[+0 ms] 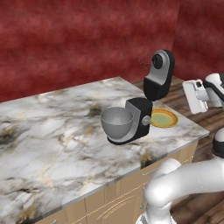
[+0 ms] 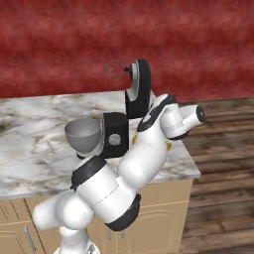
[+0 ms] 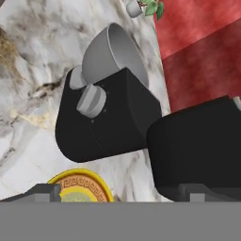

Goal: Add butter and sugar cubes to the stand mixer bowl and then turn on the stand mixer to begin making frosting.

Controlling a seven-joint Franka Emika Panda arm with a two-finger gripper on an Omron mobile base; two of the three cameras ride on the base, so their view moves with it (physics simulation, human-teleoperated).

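The black stand mixer [image 1: 141, 117] stands on the marble counter with its head [image 1: 159, 74] tilted up and back. Its grey metal bowl [image 1: 117, 122] sits on the base and looks empty. My gripper [image 1: 192, 97] hovers off the counter's right end, beside the mixer, above the plate. In the hand view the gripper [image 3: 123, 190] is open, with the fingertips [image 3: 44, 190] far apart and nothing between them. It faces the mixer's column and round grey knob [image 3: 92, 100], with the bowl [image 3: 110, 52] beyond. Butter and sugar cubes are out of view.
A flat yellow-rimmed plate [image 1: 164, 118] lies right of the mixer near the counter's corner. A wire whisk [image 2: 114, 70] hangs from the raised head. The marble counter [image 1: 52, 131] stretches wide to the left. A small potted plant [image 3: 141, 5] stands far off.
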